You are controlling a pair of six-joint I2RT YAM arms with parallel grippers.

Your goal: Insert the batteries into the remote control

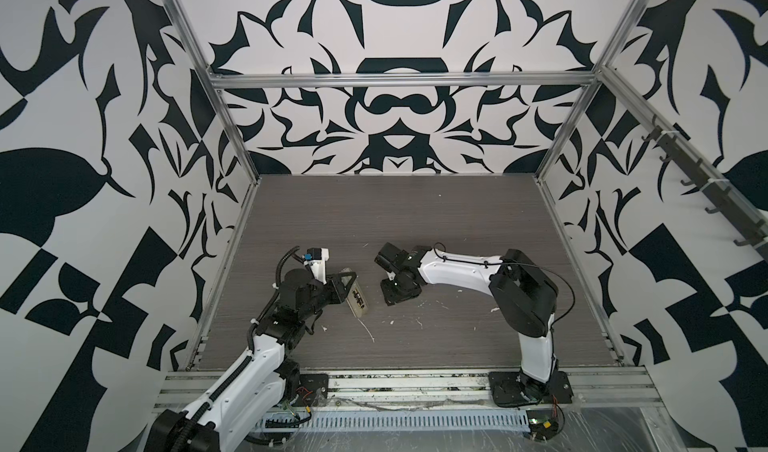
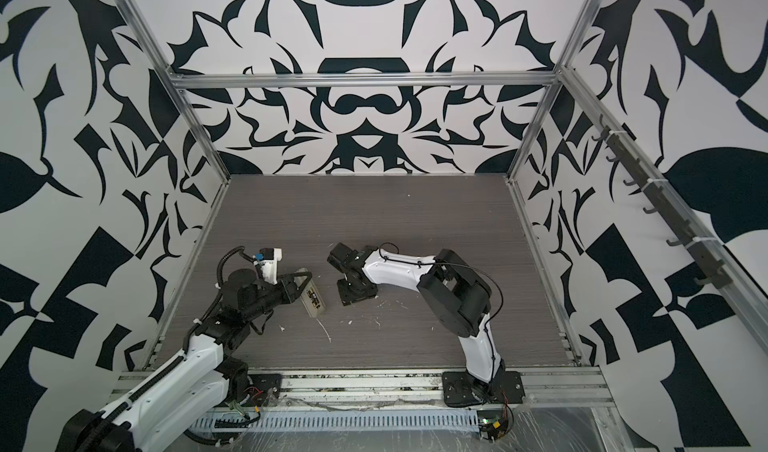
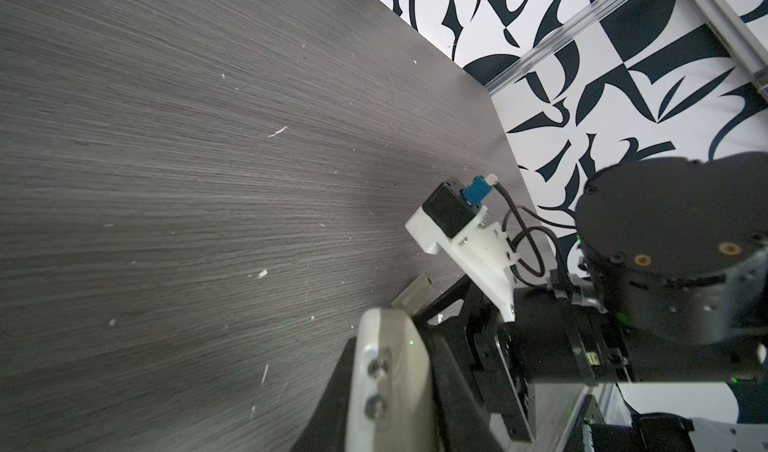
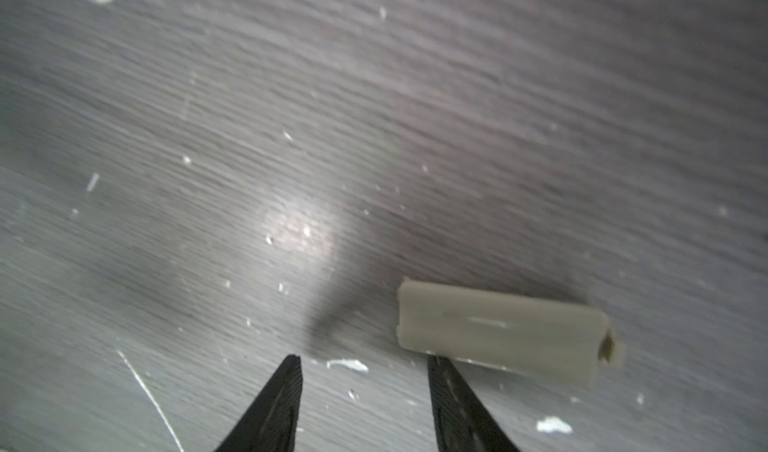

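Gripping the remote control (image 1: 358, 300), tilted, left of the desk's (image 1: 457, 221) middle toward its front edge: left hand (image 1: 347, 290), clamped on it. Right hand (image 4: 361, 360): partly parted, empty, over the desk; loose beige cover (image 4: 503, 333) lies flat just beside one fingertip (image 4: 446, 387).

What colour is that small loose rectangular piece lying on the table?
Pale greyish beige. The piece shows best in the right wrist view.

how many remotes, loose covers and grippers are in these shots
remote control: 1
loose beige cover: 1
grippers: 2, the left gripper and the right gripper
total: 4
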